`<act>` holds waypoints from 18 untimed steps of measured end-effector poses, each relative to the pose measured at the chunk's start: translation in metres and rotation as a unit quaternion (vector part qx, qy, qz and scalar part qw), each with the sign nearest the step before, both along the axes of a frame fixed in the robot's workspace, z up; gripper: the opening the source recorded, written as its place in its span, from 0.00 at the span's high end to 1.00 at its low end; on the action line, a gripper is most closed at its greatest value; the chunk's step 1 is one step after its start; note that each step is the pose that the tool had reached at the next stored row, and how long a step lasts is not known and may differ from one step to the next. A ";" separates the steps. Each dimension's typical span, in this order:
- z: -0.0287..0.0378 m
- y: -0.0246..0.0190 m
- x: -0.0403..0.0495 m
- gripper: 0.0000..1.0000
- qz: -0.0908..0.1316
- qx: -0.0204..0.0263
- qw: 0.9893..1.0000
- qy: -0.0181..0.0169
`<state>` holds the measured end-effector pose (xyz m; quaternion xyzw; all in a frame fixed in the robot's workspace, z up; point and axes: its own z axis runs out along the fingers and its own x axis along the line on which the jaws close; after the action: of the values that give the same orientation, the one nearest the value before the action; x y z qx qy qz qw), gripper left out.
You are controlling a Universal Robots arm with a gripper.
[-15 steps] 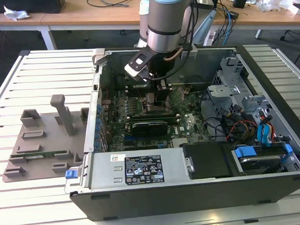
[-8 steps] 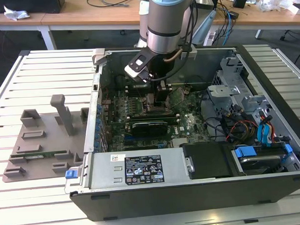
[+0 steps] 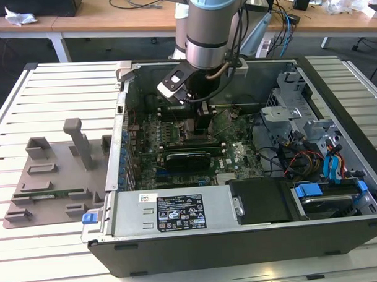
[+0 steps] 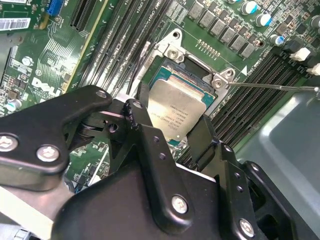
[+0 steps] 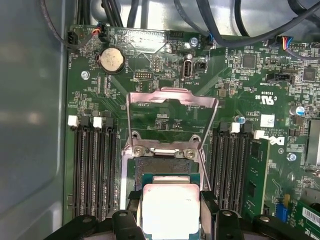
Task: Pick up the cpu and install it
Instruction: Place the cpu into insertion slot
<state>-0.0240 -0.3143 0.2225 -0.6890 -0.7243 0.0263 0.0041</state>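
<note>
The cpu (image 4: 178, 109), a small square chip with a pale metal top, sits between my gripper's (image 4: 172, 127) two black fingers (image 4: 136, 114), which press on two opposite edges. In the first wrist view the cpu (image 5: 170, 202) lies over the black socket (image 5: 167, 166) on the green motherboard, with the gripper (image 5: 171, 212) closed around it. The socket's hinged metal frame (image 5: 172, 97) stands swung open behind it. I cannot tell whether the chip rests fully in the socket. In the exterior view the gripper (image 3: 203, 114) is low inside the open computer case (image 3: 178, 209).
Memory slots (image 5: 92, 170) run along both sides of the socket. A thin metal lever (image 4: 270, 86) sticks out beside the socket. Cables and a drive cage (image 3: 299, 118) fill the case on the exterior view's right. A grey tray (image 3: 54, 183) lies on the slatted table outside the case.
</note>
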 end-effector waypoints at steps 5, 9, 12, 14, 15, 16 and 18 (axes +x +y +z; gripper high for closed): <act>-0.0035 0.0000 0.0013 0.45 0.000 0.000 1.000 0.000; -0.0065 0.0000 0.0013 0.45 0.000 0.000 1.000 0.000; -0.0081 0.0000 0.0013 0.45 0.000 0.000 1.000 0.000; -0.0088 0.0000 0.0013 0.45 0.000 0.000 1.000 0.000; -0.0091 0.0000 0.0013 0.45 0.000 0.000 1.000 0.000; -0.0099 0.0000 0.0013 0.45 0.000 0.000 1.000 0.000; -0.0115 0.0000 0.0014 0.45 0.000 0.000 1.000 0.000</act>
<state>-0.0226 -0.3143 0.2110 -0.6890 -0.7243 0.0264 0.0041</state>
